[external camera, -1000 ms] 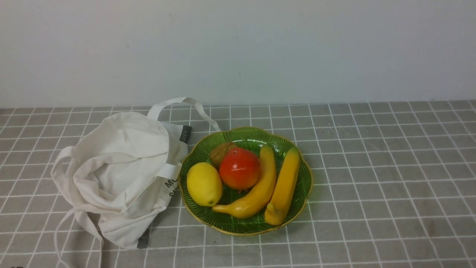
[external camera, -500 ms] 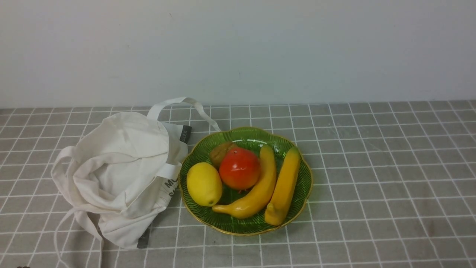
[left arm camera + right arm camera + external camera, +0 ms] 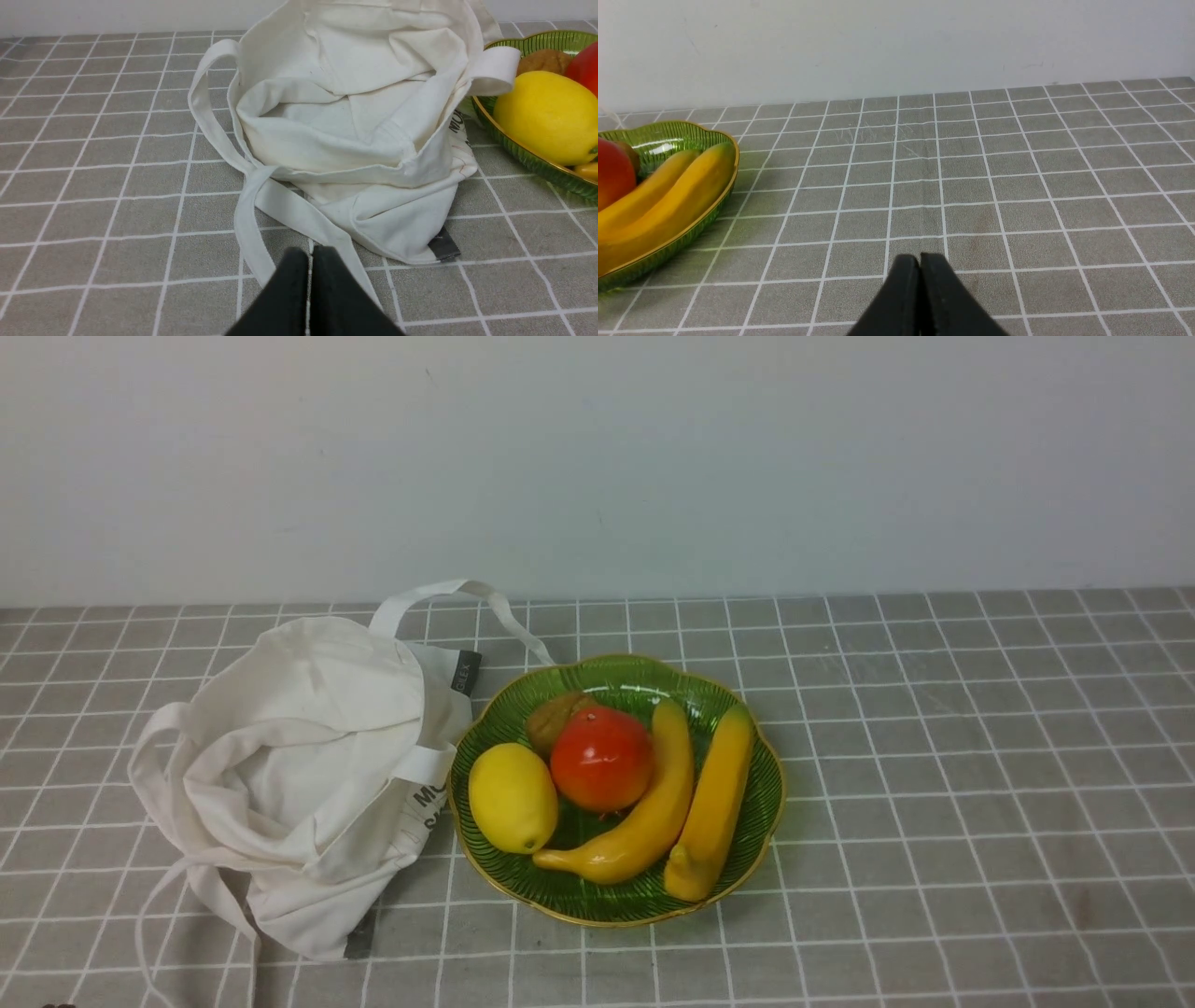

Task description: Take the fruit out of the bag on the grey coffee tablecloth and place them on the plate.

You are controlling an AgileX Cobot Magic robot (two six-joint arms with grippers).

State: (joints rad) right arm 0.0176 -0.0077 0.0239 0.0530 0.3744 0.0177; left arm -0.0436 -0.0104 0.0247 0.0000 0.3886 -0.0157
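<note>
Fruit (image 3: 601,759) sits on plate (image 3: 761,821): glossy, round, likely slippery; grab across its widest middle. Left gripper (image 3: 310,254) and right gripper (image 3: 920,261) both closed, empty.

Black printed letters on the side of the off-white bag (image 3: 308,775), facing the green plate (image 3: 747,840): only "MU" on one line and the start of a second line, perhaps "SA", showing before the cloth folds over. Same print in the left wrist view, on edge, too skewed to read. Small dark label (image 3: 466,672) sewn at the bag's edge nearest the plate's far rim, pale lettering too small to make out.
</note>
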